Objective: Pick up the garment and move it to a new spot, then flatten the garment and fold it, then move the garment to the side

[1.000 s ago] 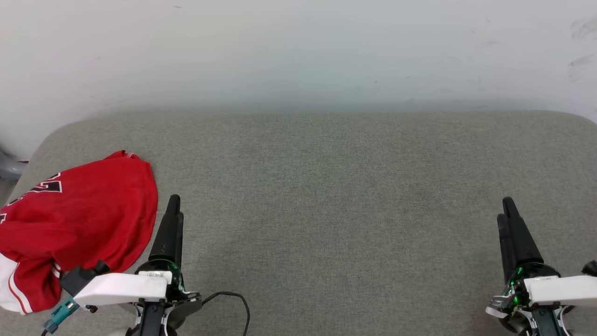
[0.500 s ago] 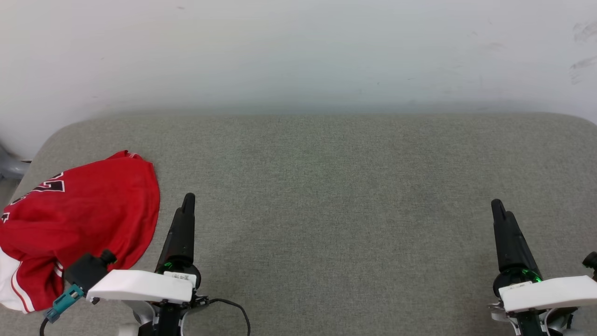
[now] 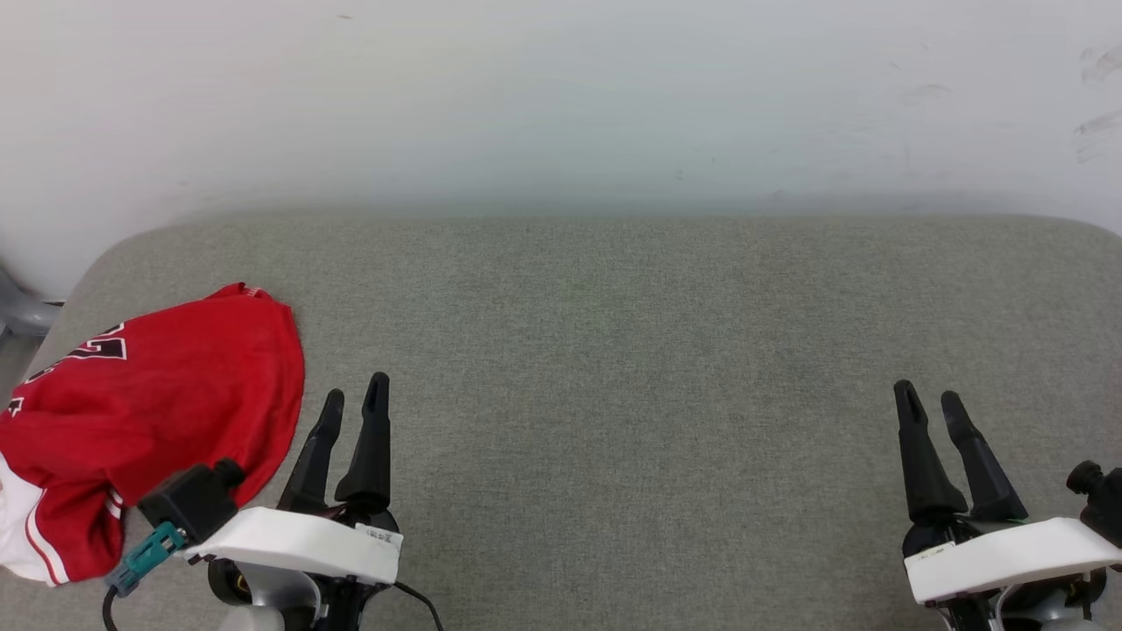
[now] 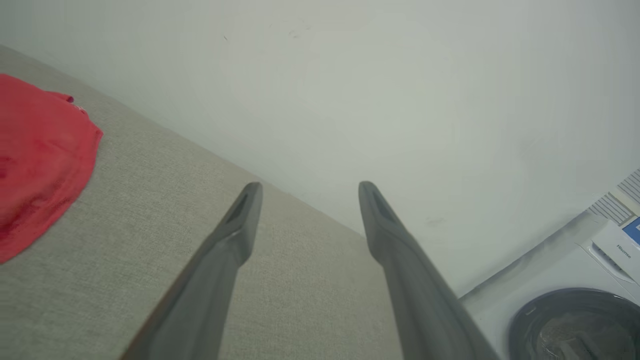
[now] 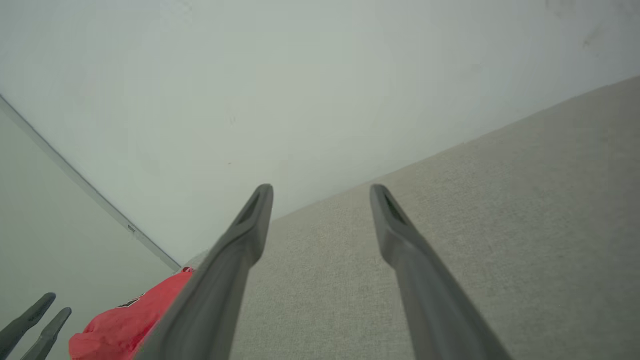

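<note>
The left pincer [image 3: 356, 392] is held level well above the near edge of the grey cloth-covered desk [image 3: 614, 350]. Its two dark fingers are spread apart with nothing between them, tips pointing away toward the wall [image 3: 561, 105]. The right pincer [image 3: 926, 394] is well apart from it along the same near edge, likewise spread and holding nothing. The garment [image 3: 166, 386], a red jersey shirt, lies in a crumpled heap on the desk just beside the left pincer on its left side, with a strip of desk showing between the cloth and the fingers. Its white sleeve [image 3: 16, 535] with red stripe trim lies at the near end, and part of a black, white-outlined numeral [image 3: 98, 347] shows farther off. Past the desk, to the right of the left pincer in its wrist view, stands a white washing machine [image 4: 575, 280].
</note>
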You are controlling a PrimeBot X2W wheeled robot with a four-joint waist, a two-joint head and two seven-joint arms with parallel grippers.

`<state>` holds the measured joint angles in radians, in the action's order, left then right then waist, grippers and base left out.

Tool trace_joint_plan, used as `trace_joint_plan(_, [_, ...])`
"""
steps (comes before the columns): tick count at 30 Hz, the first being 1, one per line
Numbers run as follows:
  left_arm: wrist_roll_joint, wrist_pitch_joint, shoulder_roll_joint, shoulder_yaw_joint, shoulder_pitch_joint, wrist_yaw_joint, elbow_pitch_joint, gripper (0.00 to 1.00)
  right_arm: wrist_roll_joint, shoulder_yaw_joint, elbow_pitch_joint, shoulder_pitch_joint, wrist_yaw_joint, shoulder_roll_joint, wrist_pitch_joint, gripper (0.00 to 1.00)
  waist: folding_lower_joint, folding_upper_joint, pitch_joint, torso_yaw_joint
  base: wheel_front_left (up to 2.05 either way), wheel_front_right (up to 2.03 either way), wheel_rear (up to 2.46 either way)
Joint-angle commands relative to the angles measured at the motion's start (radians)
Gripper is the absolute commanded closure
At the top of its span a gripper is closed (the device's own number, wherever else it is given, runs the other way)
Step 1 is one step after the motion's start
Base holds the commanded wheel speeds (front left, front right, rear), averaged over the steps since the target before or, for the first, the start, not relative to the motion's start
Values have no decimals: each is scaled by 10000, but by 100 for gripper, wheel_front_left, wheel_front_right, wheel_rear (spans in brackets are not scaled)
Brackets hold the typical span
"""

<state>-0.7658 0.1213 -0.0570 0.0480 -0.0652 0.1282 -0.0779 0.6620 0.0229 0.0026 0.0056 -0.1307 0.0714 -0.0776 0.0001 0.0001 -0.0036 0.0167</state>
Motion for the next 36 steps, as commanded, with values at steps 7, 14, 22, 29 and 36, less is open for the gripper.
trace_joint_plan(7, [1715,275,-169,-5,33,24,60,0,-1622,64,-451,105,1,83,234,0,-1,-1,-8,11,0,0,0])
trace_joint_plan(14, [3197,506,-230,29,82,-17,25,0,-2992,191,-797,261,1,77,396,0,-1,-1,-20,22,0,0,0])
trace_joint_plan(22, [4019,672,-271,79,104,-48,-110,0,-3856,303,-998,346,1,0,434,0,-1,-1,-37,41,0,0,0])
trace_joint_plan(29, [4704,826,-296,134,72,-60,-280,0,-4529,633,-1187,516,2,-125,491,0,-1,-1,-48,76,0,0,0])
trace_joint_plan(36, [5239,979,-298,165,60,-61,-419,0,-4985,755,-1333,618,2,-193,544,0,-1,-1,-55,72,0,0,0])
